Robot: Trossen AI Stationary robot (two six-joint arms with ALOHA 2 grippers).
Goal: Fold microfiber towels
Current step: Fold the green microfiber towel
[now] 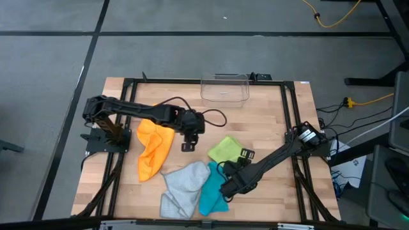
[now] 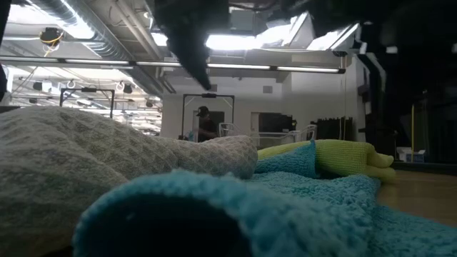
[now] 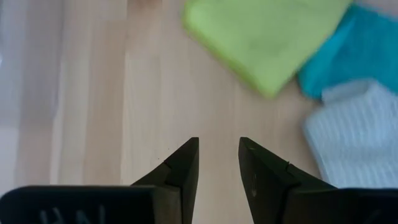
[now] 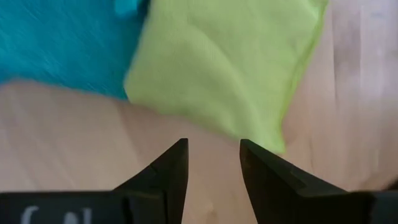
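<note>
The crumpled teal blue microfiber towel (image 2: 285, 207), light grey waffle towel (image 1: 182, 185) and orange towel (image 1: 154, 148) lie unfolded, only the lime green towel (image 1: 225, 149) looks folded, and the left tool (image 3: 219, 158) and right tool (image 4: 213, 158) are both part-open, empty.

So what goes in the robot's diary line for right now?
left claw: open, over bare wood | right claw: open, by lime green towel | orange towel: crumpled, unfolded
</note>
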